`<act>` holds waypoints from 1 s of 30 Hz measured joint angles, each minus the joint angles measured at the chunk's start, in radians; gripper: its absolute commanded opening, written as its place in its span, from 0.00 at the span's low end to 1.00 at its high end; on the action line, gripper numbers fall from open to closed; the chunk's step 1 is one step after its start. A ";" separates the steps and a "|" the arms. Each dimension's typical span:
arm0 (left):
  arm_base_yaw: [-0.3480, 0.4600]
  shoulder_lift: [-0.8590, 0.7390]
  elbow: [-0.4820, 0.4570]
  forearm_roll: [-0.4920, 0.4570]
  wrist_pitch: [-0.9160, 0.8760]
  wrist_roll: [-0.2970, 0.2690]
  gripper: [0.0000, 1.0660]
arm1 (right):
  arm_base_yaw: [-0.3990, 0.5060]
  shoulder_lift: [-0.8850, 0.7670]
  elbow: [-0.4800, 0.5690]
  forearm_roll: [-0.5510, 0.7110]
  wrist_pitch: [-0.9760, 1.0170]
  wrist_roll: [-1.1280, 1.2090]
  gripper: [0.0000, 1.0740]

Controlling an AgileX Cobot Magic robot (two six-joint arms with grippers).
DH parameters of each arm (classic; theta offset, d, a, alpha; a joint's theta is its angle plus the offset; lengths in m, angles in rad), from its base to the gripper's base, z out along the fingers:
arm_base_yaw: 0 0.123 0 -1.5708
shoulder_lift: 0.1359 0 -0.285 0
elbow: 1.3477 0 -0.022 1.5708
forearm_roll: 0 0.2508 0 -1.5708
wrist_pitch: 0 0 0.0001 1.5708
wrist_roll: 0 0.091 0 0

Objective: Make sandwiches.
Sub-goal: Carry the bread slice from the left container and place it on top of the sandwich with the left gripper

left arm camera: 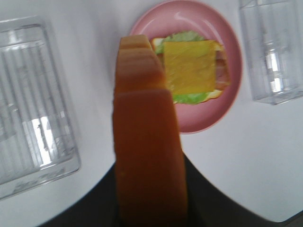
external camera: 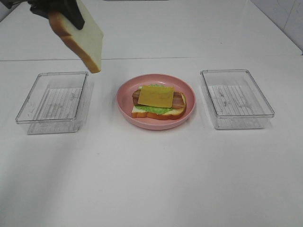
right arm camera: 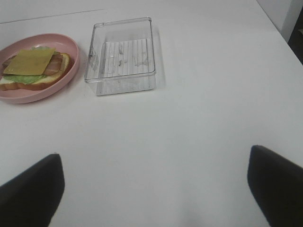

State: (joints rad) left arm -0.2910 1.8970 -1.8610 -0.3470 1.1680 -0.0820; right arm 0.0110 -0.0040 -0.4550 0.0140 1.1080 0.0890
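on the white worktop (external camera: 151,179) a pink plate (external camera: 125,97) sits in the middle, holding an open sandwich (external camera: 158,101): a bread slice at the bottom, lettuce (external camera: 151,109), bacon (external camera: 178,100), and a cheese slice (external camera: 156,96) on top. a clear tray (external camera: 53,97) stands left of the plate and another tray (external camera: 236,97) right of it, both with nothing in them. the left pincer (external camera: 61,12) is clamped on a second bread slice (external camera: 78,38), held tilted in the air above the left tray's far corner. the right pincer (right arm camera: 151,189) hangs over bare worktop, its fingers (right arm camera: 31,189) spread apart, near the right tray.
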 measured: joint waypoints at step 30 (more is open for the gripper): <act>-0.022 0.433 0.000 -0.772 -0.151 0.475 0.00 | 0.000 0.000 0.000 0.000 0.000 0.000 0.92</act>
State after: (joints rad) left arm -0.3130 2.3300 -1.8610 -1.1190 1.0170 0.3930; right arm 0.0110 -0.0040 -0.4550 0.0140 1.1080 0.0890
